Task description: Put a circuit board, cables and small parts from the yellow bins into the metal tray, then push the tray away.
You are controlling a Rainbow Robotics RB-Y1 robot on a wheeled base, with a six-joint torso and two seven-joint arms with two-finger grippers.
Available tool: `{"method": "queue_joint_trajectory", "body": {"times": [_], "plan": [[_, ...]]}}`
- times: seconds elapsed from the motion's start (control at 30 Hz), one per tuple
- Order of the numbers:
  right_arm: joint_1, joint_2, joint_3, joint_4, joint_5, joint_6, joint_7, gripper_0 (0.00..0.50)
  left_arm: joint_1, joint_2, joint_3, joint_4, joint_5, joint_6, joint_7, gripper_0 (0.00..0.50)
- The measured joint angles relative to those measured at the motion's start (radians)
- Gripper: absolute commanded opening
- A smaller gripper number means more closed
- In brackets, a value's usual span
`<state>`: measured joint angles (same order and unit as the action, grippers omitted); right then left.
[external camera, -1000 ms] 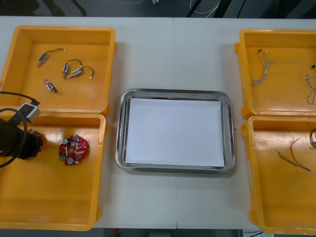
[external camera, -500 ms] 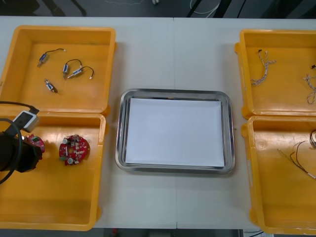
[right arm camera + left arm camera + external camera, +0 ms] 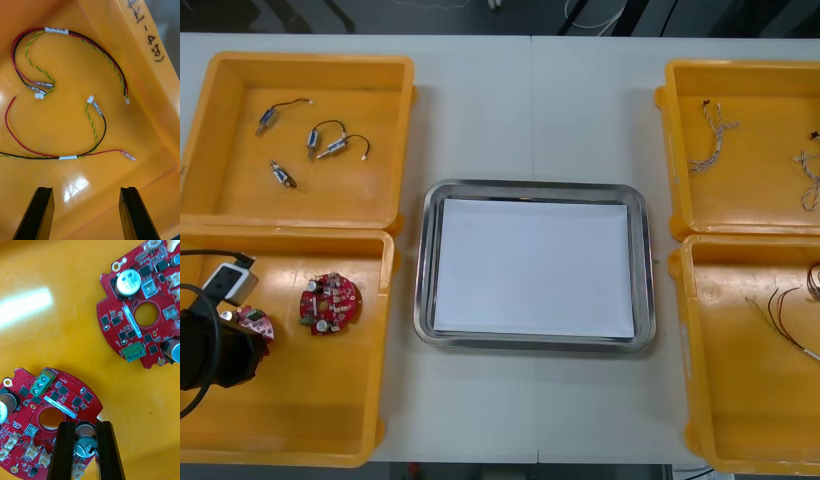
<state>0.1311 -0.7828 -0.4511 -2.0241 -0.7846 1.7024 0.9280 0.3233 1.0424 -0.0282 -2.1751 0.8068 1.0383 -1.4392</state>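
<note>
Red round circuit board (image 3: 48,408), left of shiny metal tray (image 3: 535,186): pinched by left gripper (image 3: 85,450); pick step, lift trayward likely next. Right gripper (image 3: 85,193) spread above red-and-yellow cables (image 3: 68,157).

Blk arm (image 3: 205,352), flat blk fingers (image 3: 66,450)

Front view: from above the arms, looking steeply down on the table (image 3: 530,100); far enough to take in four yellow bins (image 3: 300,400) and the metal tray (image 3: 422,300).
Left wrist view: from behind the left claw (image 3: 85,424), facing down, very close over two circuit boards (image 3: 142,315).
Right wrist view: from behind the right claw (image 3: 86,189), facing down into a bin corner, close over red and yellow cables (image 3: 56,30).
Shared: front and left wrist views both show the circuit boards; front and right wrist views both show the cables.
</note>
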Motion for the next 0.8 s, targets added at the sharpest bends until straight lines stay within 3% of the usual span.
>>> {"method": "queue_joint_trajectory", "body": {"times": [0.13,0.27,0.53,0.63,0.7,0.73,0.77,0.8], "plan": [[-0.059,0.082,-0.024,0.000,0.091,0.062,-0.012,0.500,0.020,-0.002,0.000,0.000,-0.009,-0.016,0.000,0.000],[-0.116,0.154,-0.024,-0.001,0.153,0.107,-0.148,0.500,0.022,-0.004,-0.012,0.000,-0.036,-0.044,0.000,0.000],[-0.167,0.251,-0.024,-0.004,0.269,0.140,-0.245,0.500,0.022,-0.012,-0.031,0.000,-0.043,-0.049,0.000,0.006],[-0.167,0.270,-0.017,-0.004,0.313,0.140,-0.338,0.500,0.022,-0.012,-0.038,0.000,-0.044,-0.053,0.000,0.162],[-0.167,0.282,-0.009,-0.004,0.339,0.140,-0.396,0.500,0.022,-0.012,-0.041,0.000,-0.045,-0.056,0.000,0.342],[-0.167,0.288,-0.005,-0.003,0.348,0.140,-0.411,0.500,0.022,-0.012,-0.042,0.000,-0.045,-0.058,0.000,0.388],[-0.167,0.296,-0.002,-0.002,0.357,0.140,-0.418,0.500,0.022,-0.012,-0.044,0.000,-0.047,-0.058,0.000,0.465],[-0.167,0.301,0.000,0.000,0.358,0.140,-0.418,0.500,0.022,-0.012,-0.046,0.000,-0.049,-0.058,0.000,0.471]]}}
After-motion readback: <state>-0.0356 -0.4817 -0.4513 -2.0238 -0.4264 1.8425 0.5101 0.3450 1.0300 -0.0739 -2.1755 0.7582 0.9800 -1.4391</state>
